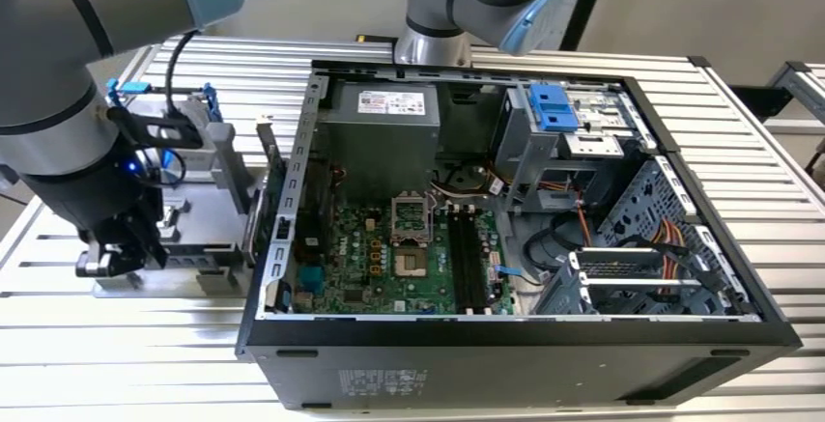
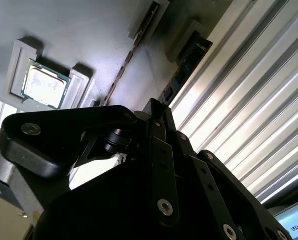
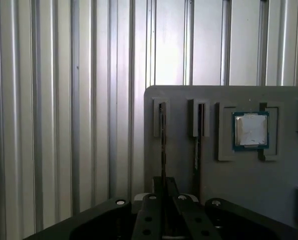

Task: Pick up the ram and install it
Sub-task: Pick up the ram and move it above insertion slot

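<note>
Pickup at the parts tray [image 3: 183, 95], on the exterior view's left of the open PC case [image 1: 516, 340]. My gripper [image 3: 163, 182] straddles the ram [image 3: 162, 135], which stands on edge in the slot nearest the tray's rim. Fingers drawn nearly together, pinching the thin board, afaict. To do it well, imo: grip centred, lift straight along the slot, w/o raking the 2nd stick [image 3: 197, 135] or the CPU [image 3: 250, 130].
</note>
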You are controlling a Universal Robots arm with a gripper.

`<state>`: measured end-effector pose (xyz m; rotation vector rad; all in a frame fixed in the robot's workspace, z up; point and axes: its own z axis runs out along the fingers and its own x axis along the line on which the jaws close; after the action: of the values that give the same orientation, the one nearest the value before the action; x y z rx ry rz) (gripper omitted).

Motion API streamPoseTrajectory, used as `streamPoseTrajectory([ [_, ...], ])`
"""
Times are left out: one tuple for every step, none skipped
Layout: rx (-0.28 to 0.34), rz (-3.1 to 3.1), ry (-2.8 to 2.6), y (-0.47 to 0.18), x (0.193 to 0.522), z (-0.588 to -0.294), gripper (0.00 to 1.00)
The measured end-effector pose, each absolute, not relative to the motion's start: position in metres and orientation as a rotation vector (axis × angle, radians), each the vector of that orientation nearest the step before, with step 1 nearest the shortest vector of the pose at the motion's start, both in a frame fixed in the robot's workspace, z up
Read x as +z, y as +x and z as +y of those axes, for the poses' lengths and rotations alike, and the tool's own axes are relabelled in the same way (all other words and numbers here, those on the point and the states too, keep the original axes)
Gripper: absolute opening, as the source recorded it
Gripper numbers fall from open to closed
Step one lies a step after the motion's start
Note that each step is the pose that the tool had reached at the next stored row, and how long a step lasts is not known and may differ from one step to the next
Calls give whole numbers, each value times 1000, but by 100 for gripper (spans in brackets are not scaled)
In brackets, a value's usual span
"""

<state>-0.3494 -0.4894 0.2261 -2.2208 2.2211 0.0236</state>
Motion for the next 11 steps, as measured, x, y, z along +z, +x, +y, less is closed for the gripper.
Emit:
streamPoseTrajectory([
  [24,2221,-2221,-350,226,-489,0],
  [24,2221,-2221,-350,227,-489,0],
  [24,2221,-2221,-350,227,-489,0],
  [24,2221,-2221,-350,227,-489,0],
  [24,2221,-2221,-350,228,-489,0],
  [24,2221,-2221,-350,228,-489,0],
  [24,2221,-2221,-350,228,-489,0],
  [24,2221,-2221,-350,228,-489,0],
  [24,2221,-2221,-350,229,-489,0],
  [24,2221,-2221,-350,229,-489,0],
  [24,2221,-2221,-350,229,-489,0],
])
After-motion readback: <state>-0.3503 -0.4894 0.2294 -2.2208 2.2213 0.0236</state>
